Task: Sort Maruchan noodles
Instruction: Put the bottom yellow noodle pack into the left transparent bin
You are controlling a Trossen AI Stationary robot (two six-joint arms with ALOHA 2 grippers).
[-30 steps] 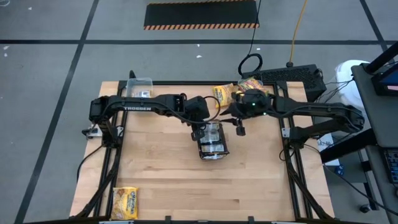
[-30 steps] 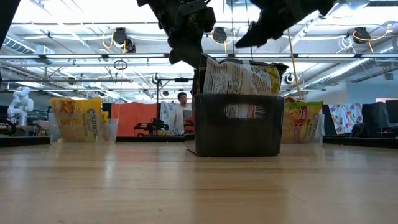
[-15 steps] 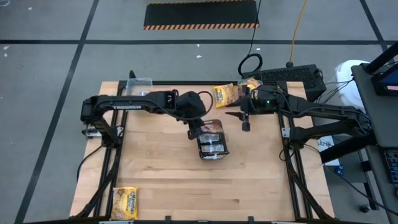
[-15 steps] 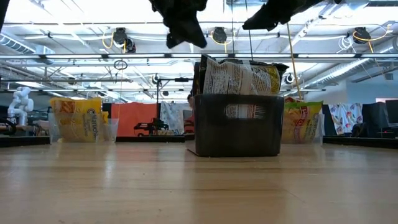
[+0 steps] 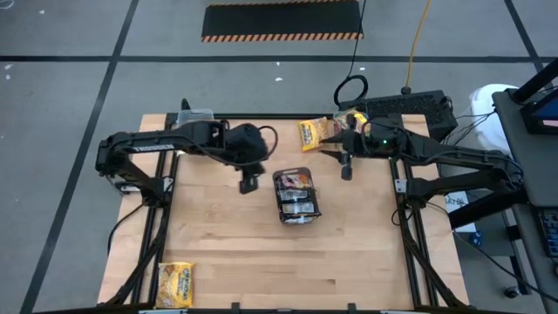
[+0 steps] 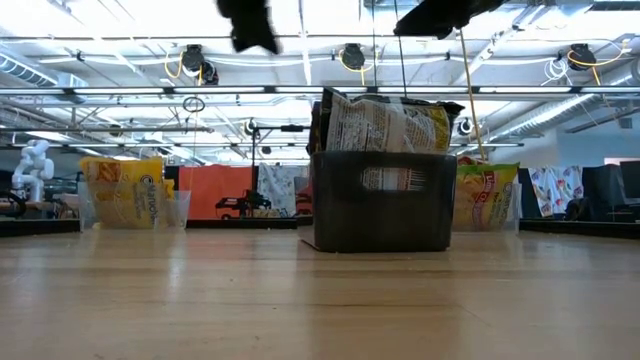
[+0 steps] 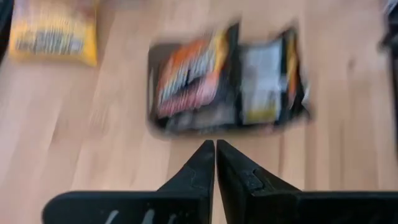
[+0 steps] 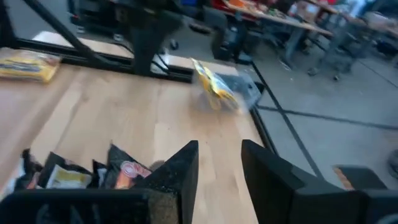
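A dark grey tray (image 5: pixel 297 212) sits mid-table, with several Maruchan noodle packets (image 6: pixel 385 122) standing on edge in it. My left gripper (image 5: pixel 248 184) hangs shut and empty above the wood, left of the tray; its own view shows the closed fingertips (image 7: pixel 215 149) short of the tray (image 7: pixel 186 127). My right gripper (image 5: pixel 346 171) hovers open and empty, above and right of the tray's far end (image 8: pixel 219 158). A loose yellow packet (image 5: pixel 176 283) lies flat at the near left corner.
A clear tub (image 5: pixel 196 119) stands at the far left and holds a yellow packet (image 6: pixel 128 192). More packets (image 5: pixel 317 133) and a tub of packets (image 6: pixel 487 195) stand at the far edge toward the right. Bare wood lies in front of the tray.
My left gripper has drawn away from above the tray's far end, going up and toward the table's left edge, still shut. This uncovers a packet at that end. My right gripper has risen a little and tipped nearer to level, staying open.
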